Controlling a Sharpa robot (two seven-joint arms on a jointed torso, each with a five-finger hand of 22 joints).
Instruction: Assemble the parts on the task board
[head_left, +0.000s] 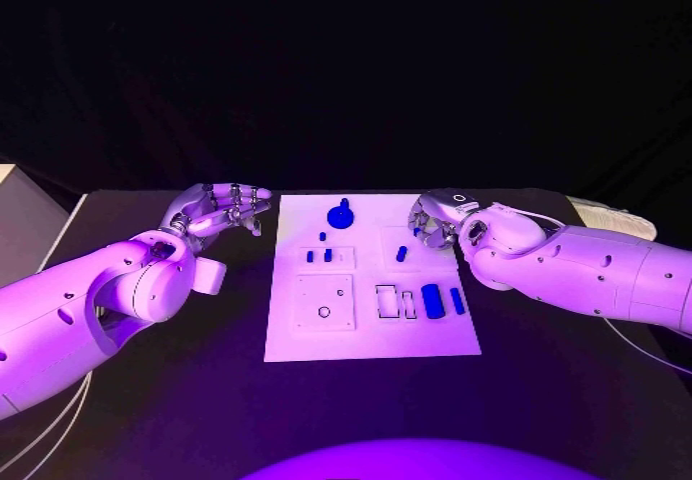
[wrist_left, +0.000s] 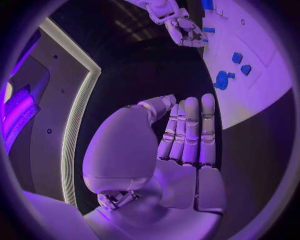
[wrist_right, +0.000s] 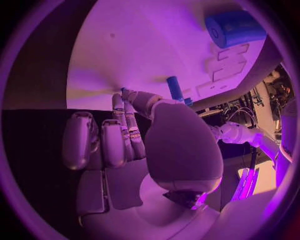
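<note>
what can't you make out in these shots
- Whether the right hand touches the task board: in the head view its fingers hide the contact.
- Shape of the small blue parts: too small in the head view.
- The large blue cylinder: partly cut off by the right wrist view's rim.
- Left hand: fingers partly bent, holding nothing.

The board (head_left: 372, 330) is plain white with thin dark outlines of slots on it. The parts on it are solid blue: a round knobbed piece (head_left: 340, 214) between the hands, a short peg (head_left: 401, 254) near the right hand (head_left: 437, 222), two bars (head_left: 433, 297) nearer its wrist. The table (head_left: 173, 390) is black. Both hands are silver.
</note>
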